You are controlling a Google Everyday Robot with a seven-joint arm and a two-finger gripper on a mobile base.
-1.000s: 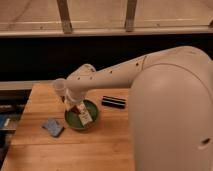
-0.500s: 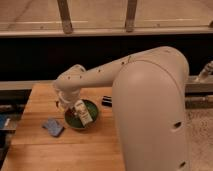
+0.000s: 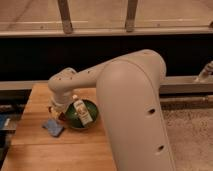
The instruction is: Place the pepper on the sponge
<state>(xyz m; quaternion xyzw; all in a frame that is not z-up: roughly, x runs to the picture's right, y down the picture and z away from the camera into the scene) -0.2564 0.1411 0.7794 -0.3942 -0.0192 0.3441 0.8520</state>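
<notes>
Camera view is showing the pincer (image 3: 58, 111) hanging low over the left part of the desk (image 3: 40, 150), its fingers closed, at the end of the arm (image 3: 130, 100) that is reaching in from the picture's right. A small dark-red shape, which I am taking for the pepper (image 3: 62, 117), is showing right at the pincer's tip; whether the fingers are pinching it or it is lying under them I cannot tell, and its long axis is not readable. The sponge (image 3: 53, 128) is lying flat just nearer the viewer than the pincer and a little to picture-left. The green bowl (image 3: 75, 121) is sitting just to picture-right of the pincer, with a white bottle (image 3: 82, 112) leaning inside it. Any move to the sponge is looking short, heading away from the bowl's rim. Bare wood is lying beyond the sponge toward the viewer, while the desk's left edge is running near the sponge.
</notes>
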